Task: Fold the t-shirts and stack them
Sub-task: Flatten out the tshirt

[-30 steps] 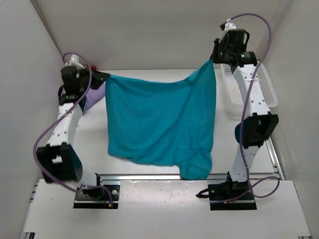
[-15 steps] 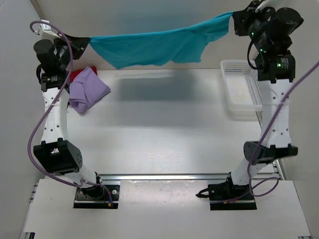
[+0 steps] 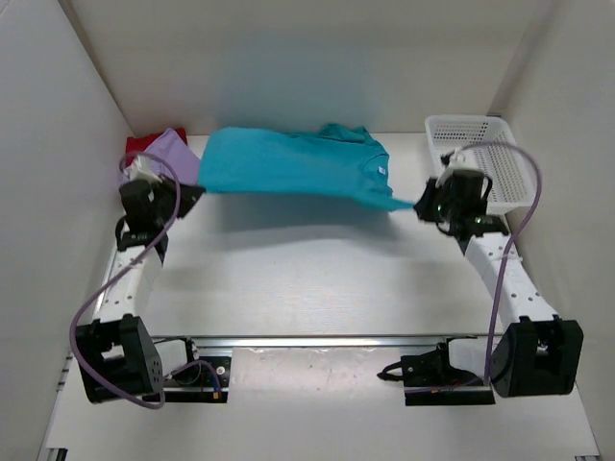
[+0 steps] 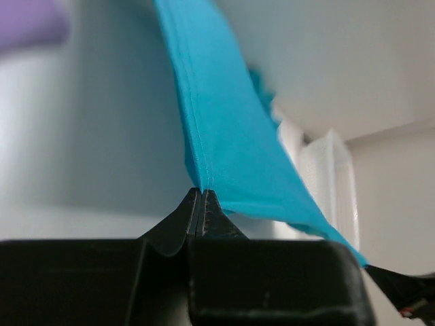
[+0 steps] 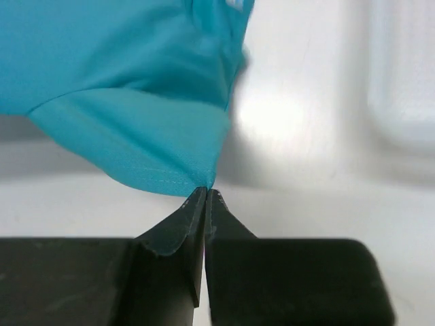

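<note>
top external: teal-blue t-shirt stretched between both arms, held low over the far half of the table. its far part with the collar looks to lie near the back edge; whether the middle touches the table, cannot tell. left gripper holds the shirt's left corner, right gripper holds the right corner. lavender t-shirt bunched in the far left corner, dark red t-shirt just behind it, mostly hidden. white lattice basket at far right, just beyond the right gripper.

left wrist: left gripper fingers pressed together, pinching a hemmed edge of the teal-blue t-shirt. cloth runs taut away from the tips, up and off to the right. lavender t-shirt a blur at upper left.

right wrist: right gripper fingertips shut tight on a hemmed corner of the teal-blue t-shirt. fabric fans up and left from the pinch. basket blurred at upper right.
</note>
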Controlling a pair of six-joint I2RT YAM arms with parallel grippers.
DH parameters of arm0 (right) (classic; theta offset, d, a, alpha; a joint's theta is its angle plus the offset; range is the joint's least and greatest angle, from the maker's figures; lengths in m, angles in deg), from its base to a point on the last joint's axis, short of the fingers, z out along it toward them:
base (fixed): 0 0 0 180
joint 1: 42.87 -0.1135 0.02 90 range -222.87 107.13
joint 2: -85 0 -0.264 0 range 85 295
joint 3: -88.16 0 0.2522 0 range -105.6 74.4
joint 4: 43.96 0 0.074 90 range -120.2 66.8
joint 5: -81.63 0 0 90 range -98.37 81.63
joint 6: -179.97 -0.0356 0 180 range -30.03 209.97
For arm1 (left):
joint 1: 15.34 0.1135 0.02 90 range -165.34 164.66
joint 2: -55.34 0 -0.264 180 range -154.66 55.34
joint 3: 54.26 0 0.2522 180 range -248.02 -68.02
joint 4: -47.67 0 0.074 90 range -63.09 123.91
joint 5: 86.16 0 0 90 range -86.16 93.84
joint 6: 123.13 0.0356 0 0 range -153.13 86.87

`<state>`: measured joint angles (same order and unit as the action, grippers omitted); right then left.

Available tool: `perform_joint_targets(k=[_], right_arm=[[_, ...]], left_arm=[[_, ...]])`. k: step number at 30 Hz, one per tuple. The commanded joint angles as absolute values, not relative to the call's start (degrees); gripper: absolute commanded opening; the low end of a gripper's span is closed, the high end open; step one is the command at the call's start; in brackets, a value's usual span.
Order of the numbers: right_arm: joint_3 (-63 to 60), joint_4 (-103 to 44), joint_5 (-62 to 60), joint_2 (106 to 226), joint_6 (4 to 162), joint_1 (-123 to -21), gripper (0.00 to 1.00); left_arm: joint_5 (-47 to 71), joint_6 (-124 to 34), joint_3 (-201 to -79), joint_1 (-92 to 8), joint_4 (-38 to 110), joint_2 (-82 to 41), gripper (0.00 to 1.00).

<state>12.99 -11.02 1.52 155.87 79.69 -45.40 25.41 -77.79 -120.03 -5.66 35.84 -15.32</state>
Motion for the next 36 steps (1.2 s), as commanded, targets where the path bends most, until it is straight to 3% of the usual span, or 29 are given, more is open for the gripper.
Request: perform_joint_targets(k=[1,4,7,12,20,26,36], right_arm=[[26.35,-17.17,2.61,146.47,76.01,-45.33,0.00],[37.45,-15.18,4.37,140.84,72.32,-44.64,0.00],[40.99,-8.50,7.35,137.39,71.16,-42.96,0.00],[43.11,3.00,9.82,127.38,70.20,-42.96,0.00],[40.39,11.56,7.46,121.03,68.09,-49.72,0.00],[38.45,1.72,8.75,130.78,69.67,-47.19,0.01],[25.27,-14.63,6.56,156.89,68.26,-44.90,0.00]], left_arm=[[23.26,-76.19,-106.84,-5.76,40.31,-9.19,0.00],[24.75,-74.97,-97.06,-3.74,40.67,-7.51,0.00],[25.46,-73.74,-90.97,-3.39,39.63,-6.28,0.00],[24.50,-70.49,-87.36,-4.09,33.92,0.04,0.00],[26.71,-65.91,-85.24,-4.17,24.07,8.66,0.00],[24.50,-69.15,-89.11,-6.55,28.10,3.76,0.00],[24.32,-79.88,-93.06,-4.44,41.54,-12.51,0.00]])
